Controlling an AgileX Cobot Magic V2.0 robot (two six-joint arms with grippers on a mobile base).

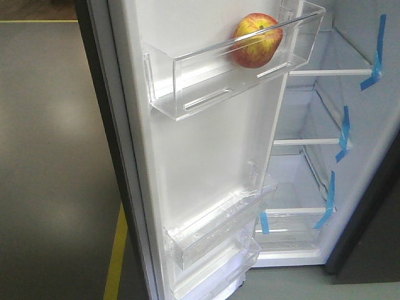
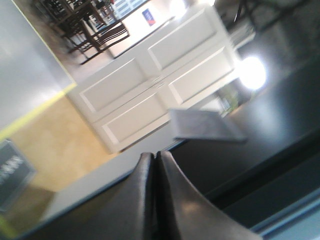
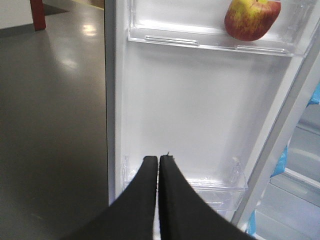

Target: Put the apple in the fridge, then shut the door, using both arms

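Over a grey floor [image 1: 56, 156], your fridge [image 1: 312, 169] stands with its door [image 1: 206, 156] open, one apple [image 1: 257, 40] resting in the topmost of three clear bins [image 1: 187, 94], while the left gripper [image 2: 156, 160] and right gripper [image 3: 158, 162] are both closed, holding nothing.

No text, brand or number can be read in any view. In the left wrist view, pale lettering is seen on a dark sign [image 2: 11, 172] at the left edge, but it is too blurred to be made out. A small blue placard [image 2: 148, 16] with a pale patch is seen in the background near the top; its marking is likewise too small and blurred to be read.
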